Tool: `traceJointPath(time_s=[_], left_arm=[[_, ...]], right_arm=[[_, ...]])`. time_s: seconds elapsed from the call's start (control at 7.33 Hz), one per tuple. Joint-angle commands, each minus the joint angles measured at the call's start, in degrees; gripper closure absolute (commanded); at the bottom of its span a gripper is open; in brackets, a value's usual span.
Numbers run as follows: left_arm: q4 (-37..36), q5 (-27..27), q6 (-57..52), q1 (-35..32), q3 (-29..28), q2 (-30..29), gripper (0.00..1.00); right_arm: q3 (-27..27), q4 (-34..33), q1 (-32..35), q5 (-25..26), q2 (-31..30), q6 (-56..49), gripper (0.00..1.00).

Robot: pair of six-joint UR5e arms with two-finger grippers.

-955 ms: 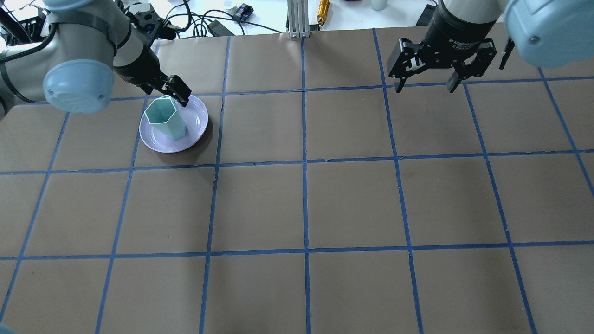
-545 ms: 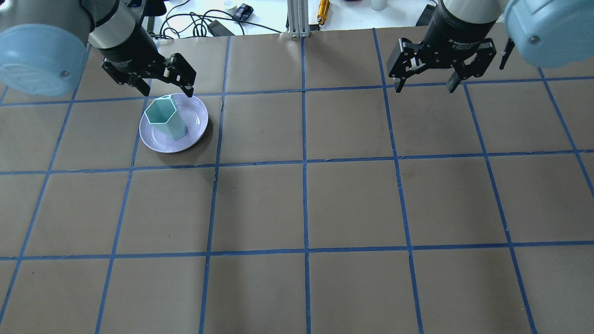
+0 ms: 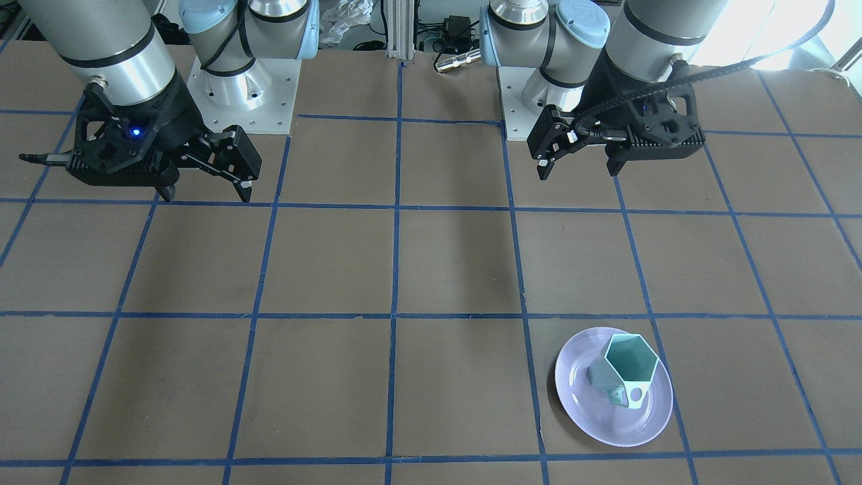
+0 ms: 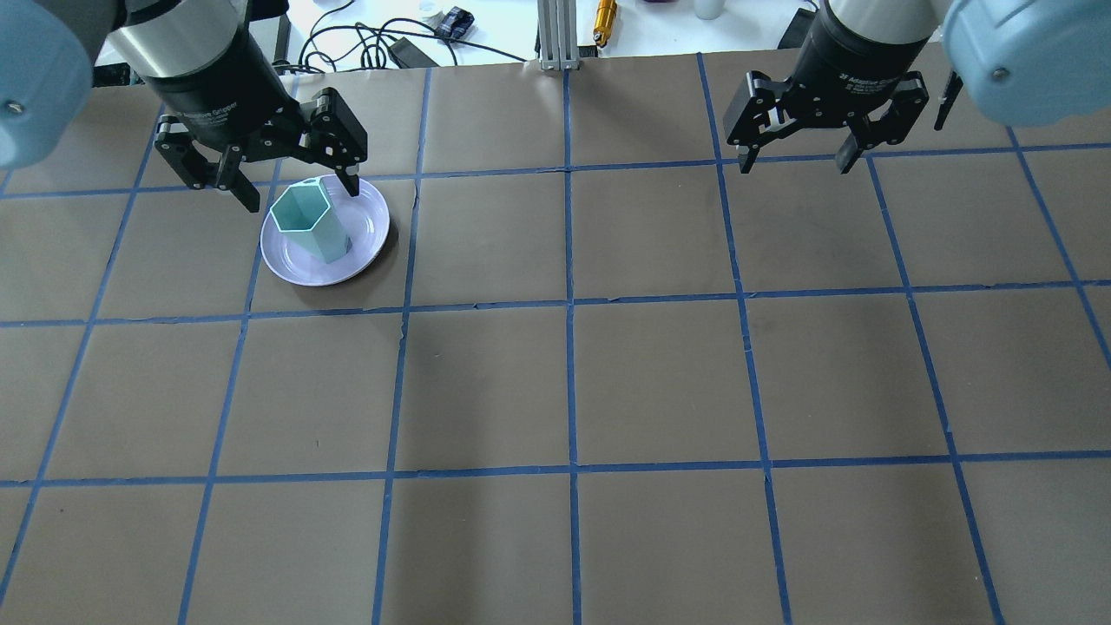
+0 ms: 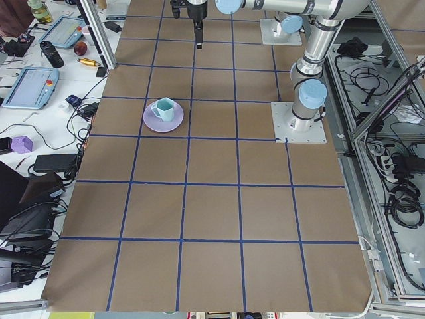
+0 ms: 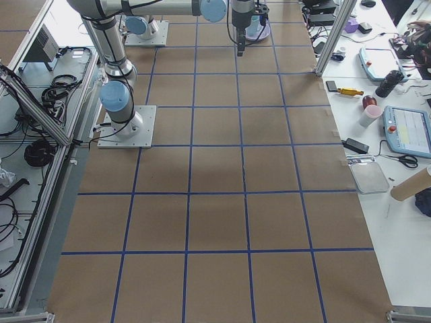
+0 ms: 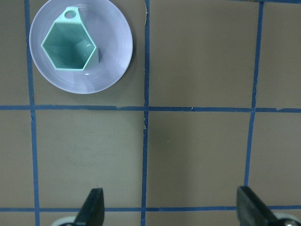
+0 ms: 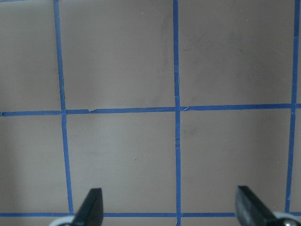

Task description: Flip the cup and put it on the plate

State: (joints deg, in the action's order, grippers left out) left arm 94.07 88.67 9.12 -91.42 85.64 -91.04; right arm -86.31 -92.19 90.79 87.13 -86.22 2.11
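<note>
Left gripper (image 3: 578, 173) hangs above the table in the upper right of the front-facing view, with its jaws spread wide and nothing between them. In its own wrist view the two dark fingertips (image 7: 94, 209) stand far apart at the lower edge of the frame, and only brown surface lies between them. It touches neither the cup nor the plate, although in the overhead view its fingers appear just beside the cup's rim. Right gripper (image 4: 794, 165) hangs in the upper right of the overhead view, also opened wide and empty, and its wrist view shows only the surface under it. The table (image 4: 660, 382) is covered with brown paper and is divided into squares by blue tape lines (image 4: 571, 382). The plate (image 4: 369, 224) lies flat on it in the upper left of the overhead view, in the lower right of the front-facing view, and in the upper left corner of the left wrist view. It is round, pale lavender and glossy, and it lies inside one square, near a tape line. The cup (image 4: 308, 224) stands upright on the plate with its hexagonal mouth facing up, so the teal inside is visible. It is not centred on the plate. Its handle (image 3: 633, 396) points toward the lower edge of the front-facing view.
</note>
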Motion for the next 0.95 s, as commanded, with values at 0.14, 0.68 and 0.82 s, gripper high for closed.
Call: traceJointPath(time_s=[0.14, 0.68, 0.82], left_arm=[[0.8, 0.4, 1.8, -1.0, 0.8, 0.9, 0.00], [0.7, -0.2, -4.4, 0.2, 0.0, 0.5, 0.00], [0.7, 0.0, -4.5, 0.2, 0.0, 0.7, 0.00]], right_arm=[[0.0, 0.0, 0.0, 0.1, 0.0, 0.0, 0.00], [0.0, 0.0, 0.0, 0.1, 0.0, 0.0, 0.00], [0.0, 0.0, 0.0, 0.1, 0.0, -0.1, 0.00]])
